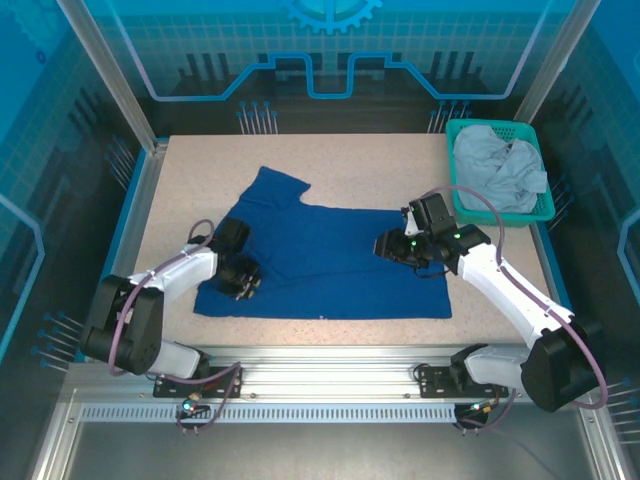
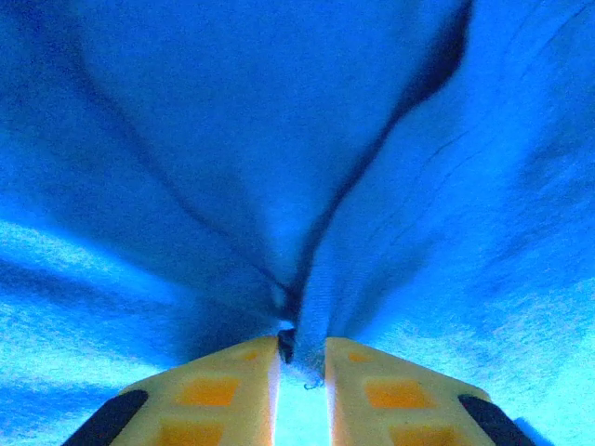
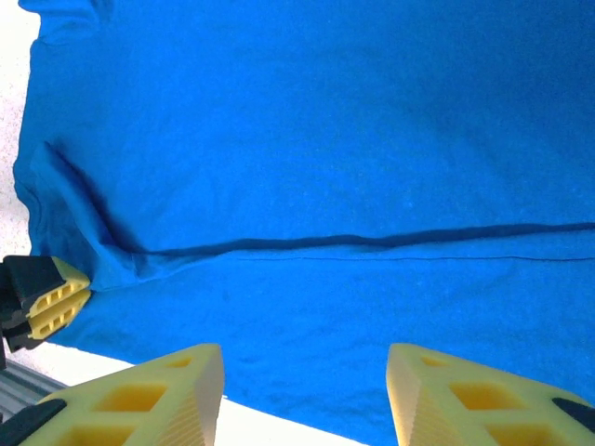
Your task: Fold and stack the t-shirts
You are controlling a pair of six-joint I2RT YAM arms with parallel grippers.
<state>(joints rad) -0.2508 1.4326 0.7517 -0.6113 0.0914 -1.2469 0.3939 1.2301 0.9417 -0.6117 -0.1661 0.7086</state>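
Royal blue cloth t-shirt [image 1: 320, 255] lies flat on the speckled worktop [image 1: 350, 160], first fold apparently in hand: left tool [image 2: 302, 358] pinches a fold inside its left edge, right tool [image 3: 305, 372] hovers spread and should next grip the opposite edge

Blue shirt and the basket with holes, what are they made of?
The blue shirt looks like soft, matte knit cloth, probably cotton: it creases and bunches where the left pincer pinches it. The basket looks like stiff, smooth teal plastic: its mesh walls stand straight and even.
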